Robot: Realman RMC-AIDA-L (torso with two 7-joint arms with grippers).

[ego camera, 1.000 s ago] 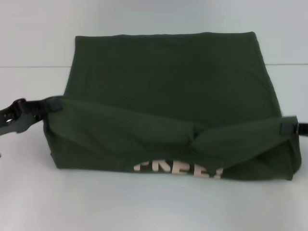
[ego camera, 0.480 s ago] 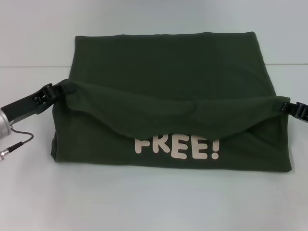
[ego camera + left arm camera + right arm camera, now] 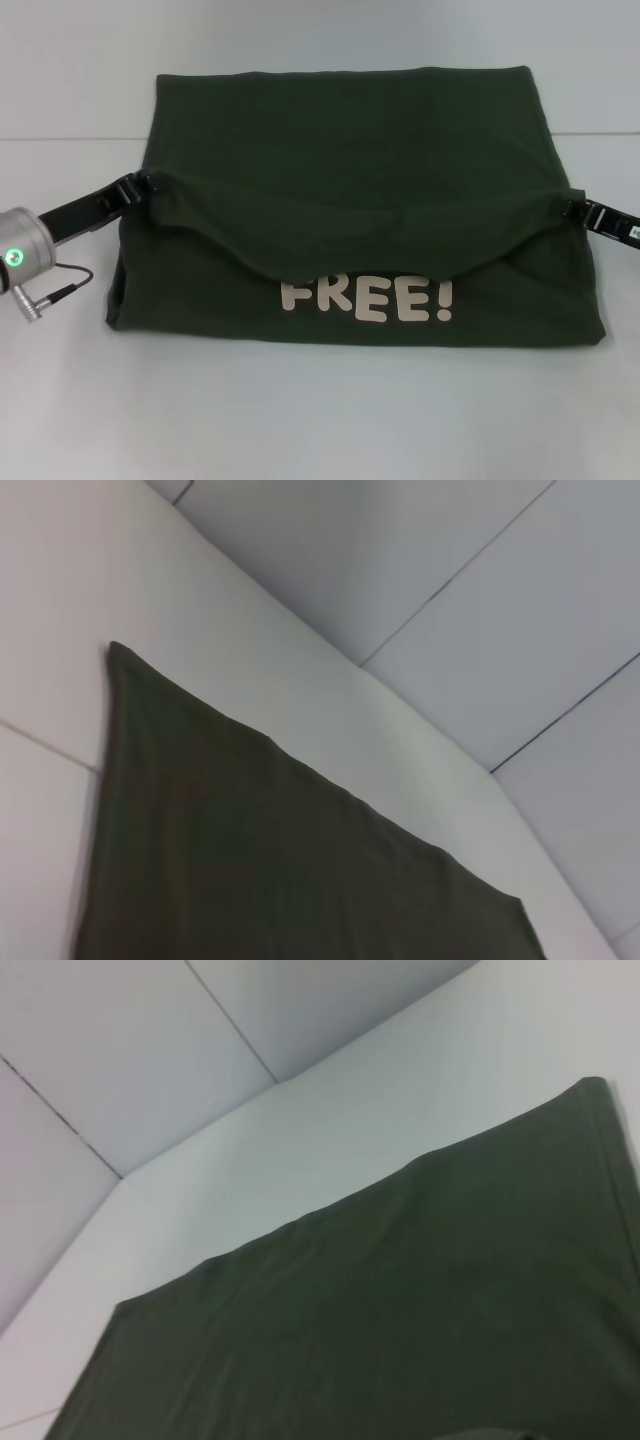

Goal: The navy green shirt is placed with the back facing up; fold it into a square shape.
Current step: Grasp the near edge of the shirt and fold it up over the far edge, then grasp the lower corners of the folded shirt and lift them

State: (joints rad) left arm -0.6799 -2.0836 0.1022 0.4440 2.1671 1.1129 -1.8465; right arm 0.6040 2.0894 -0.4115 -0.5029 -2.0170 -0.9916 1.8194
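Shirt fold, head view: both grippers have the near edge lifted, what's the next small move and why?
Probably lower the lifted edge here and let it go. The left gripper and right gripper each pinch a corner of the navy green shirt. The held edge sags mid-span, roughly halfway across the shirt, with the FREE! lettering exposed beneath. The fold looks nearly made, so lowering and opening both should complete it.

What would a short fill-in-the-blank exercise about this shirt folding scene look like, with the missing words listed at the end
1. The white lettering showing on the navy green shirt reads ____.
2. The left end effector and the right end effector each grip a corner of the shirt's lifted ____ edge.
3. Between the two end effectors the lifted edge ____ in the middle, just above the lettering.
4. The shirt lies on a ____ table.

Missing words: FREE!; near; sags; white
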